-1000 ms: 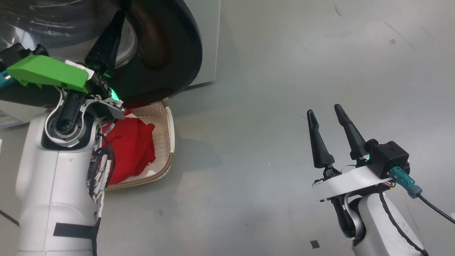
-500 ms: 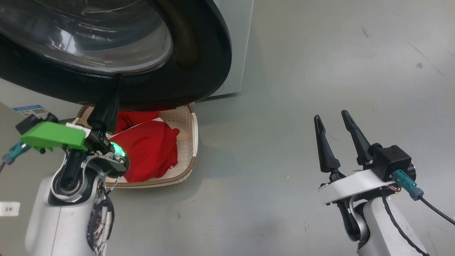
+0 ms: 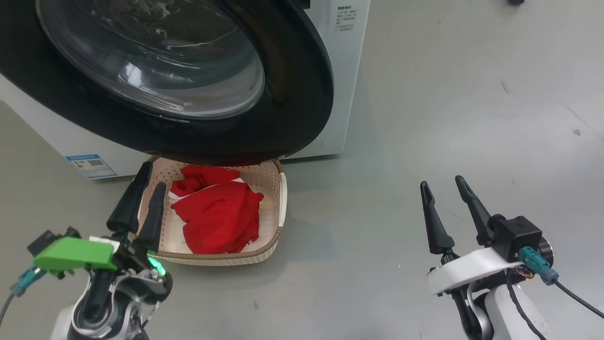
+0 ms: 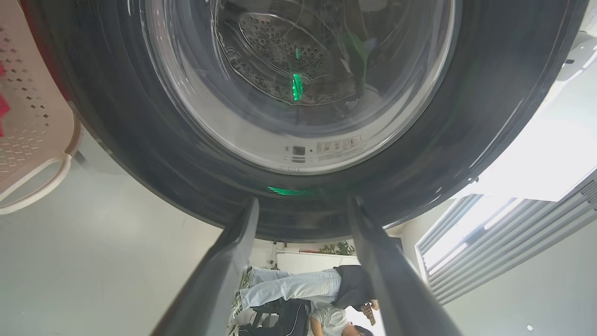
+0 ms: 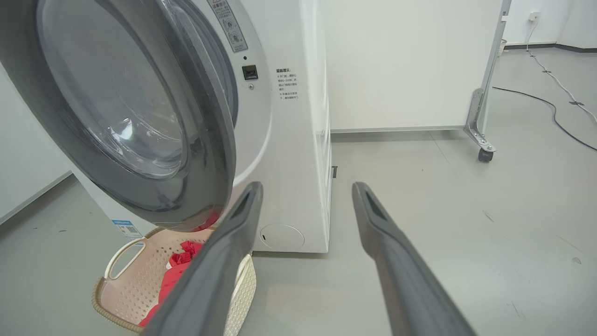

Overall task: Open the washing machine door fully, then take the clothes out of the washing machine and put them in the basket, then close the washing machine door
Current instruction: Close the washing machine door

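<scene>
The clothes [image 3: 217, 219] lie in the basket [image 3: 281, 208] on the floor [image 3: 377, 198], beneath the ajar door [image 3: 297, 94]. The left end effector [image 3: 153, 174], by the basket's left rim, and the right end effector [image 3: 441, 181] both gape empty. A glancing push may leave the door unlatched or shove the basket.

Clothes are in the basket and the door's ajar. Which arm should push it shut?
Right, I'd say. The left gripper, fingers open, is drawing back from the washing machine door, its wrist view facing the black rim close up. The right gripper hangs over the floor on the side of the door's free edge.
</scene>
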`<state>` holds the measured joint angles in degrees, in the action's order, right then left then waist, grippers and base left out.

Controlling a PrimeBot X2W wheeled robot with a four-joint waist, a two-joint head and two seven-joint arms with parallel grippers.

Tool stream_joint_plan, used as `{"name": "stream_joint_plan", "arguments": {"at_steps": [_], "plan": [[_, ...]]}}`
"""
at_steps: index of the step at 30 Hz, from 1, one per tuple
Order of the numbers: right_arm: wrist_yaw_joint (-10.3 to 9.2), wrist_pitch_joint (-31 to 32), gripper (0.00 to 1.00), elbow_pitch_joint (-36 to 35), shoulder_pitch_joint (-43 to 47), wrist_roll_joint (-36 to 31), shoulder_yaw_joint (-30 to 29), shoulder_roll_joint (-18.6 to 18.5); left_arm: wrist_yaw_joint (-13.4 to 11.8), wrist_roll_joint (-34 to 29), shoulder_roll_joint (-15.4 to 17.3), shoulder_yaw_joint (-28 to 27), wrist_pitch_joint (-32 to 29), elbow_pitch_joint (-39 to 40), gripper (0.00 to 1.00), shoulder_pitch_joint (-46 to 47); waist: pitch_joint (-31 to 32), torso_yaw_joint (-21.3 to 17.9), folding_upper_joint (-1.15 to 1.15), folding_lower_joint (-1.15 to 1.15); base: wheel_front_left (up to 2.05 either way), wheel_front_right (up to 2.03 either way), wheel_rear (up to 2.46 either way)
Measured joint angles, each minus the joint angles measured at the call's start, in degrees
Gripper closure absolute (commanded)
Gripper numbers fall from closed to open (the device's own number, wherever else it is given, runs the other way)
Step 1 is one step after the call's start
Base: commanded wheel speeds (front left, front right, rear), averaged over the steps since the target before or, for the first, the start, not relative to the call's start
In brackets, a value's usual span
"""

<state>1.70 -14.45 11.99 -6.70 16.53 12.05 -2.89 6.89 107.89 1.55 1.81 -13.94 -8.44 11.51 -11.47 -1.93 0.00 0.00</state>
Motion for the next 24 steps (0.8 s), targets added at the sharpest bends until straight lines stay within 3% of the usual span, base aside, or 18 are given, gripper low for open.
{"name": "stream_joint_plan", "arguments": {"at_steps": [8, 15, 16, 21, 24], "plan": [[0.21, 0.00, 0.00, 0.37, 1.96, -0.32, -0.33, 0.02, 0.00, -13.65, 0.47, -1.33, 6.14, 5.01, 0.00, -4.63, 3.18, 1.26, 0.00, 0.00, 0.00, 0.00, 0.00], [0.21, -0.01, 0.00, -0.03, 2.45, -0.71, -1.00, 0.00, 0.01, -22.01, 1.22, -1.63, 12.15, 11.62, 0.00, -4.65, 4.10, 1.96, 0.00, 0.00, 0.00, 0.00, 0.00], [0.21, 0.00, 0.00, -0.31, 2.45, -1.27, -1.09, -0.01, 0.01, -27.24, 2.30, -0.93, 14.25, 13.18, 0.00, -4.65, 4.29, 2.05, 0.00, 0.00, 0.00, 0.00, 0.00], [0.21, 0.00, 0.00, -0.78, 2.47, -1.62, -1.47, 0.02, 0.02, -39.63, 6.23, 0.62, 19.31, 15.26, 0.00, -5.02, 4.83, 2.13, 0.00, 0.00, 0.00, 0.00, 0.00], [0.21, 0.00, 0.00, -1.10, 2.65, -1.64, -1.83, 0.00, 0.03, -50.70, 10.16, 2.02, 22.19, 14.62, 0.00, -7.18, 5.30, 2.16, 0.00, 0.00, 0.00, 0.00, 0.00]]}}
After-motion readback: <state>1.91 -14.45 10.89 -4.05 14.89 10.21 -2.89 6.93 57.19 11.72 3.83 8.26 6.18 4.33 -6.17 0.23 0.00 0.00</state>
